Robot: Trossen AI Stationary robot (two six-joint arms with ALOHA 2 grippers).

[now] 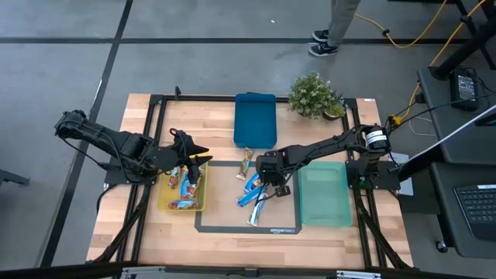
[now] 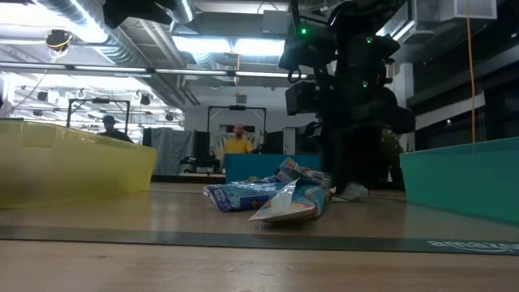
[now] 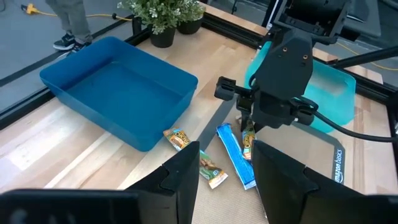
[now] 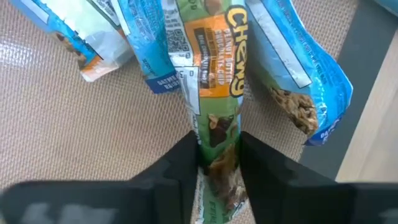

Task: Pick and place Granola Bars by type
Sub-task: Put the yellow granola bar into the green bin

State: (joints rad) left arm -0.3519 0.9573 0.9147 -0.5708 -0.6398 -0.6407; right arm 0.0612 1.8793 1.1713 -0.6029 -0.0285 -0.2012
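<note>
Several granola bars lie in a pile on the black-framed mat, mostly blue-and-white ones. Among them is a green-and-orange "Chewy" bar. My right gripper reaches in from the right over this pile and is shut on the Chewy bar. One more bar lies beside the blue tray. Other bars rest in the yellow tray. My left gripper hovers open above the yellow tray's far end, touching nothing. My right gripper pinches the green-and-orange bar near one end between its two fingers, which lie across the bar's width. It comes from above, pointing down. The bar's other end lies among the blue bars; whether it is lifted does not show.
The green tray sits just right of the pile, under the right arm. A potted plant stands at the far edge beside the blue tray. A person's legs show on the floor beyond the table. Bare wood lies along the near edge.
</note>
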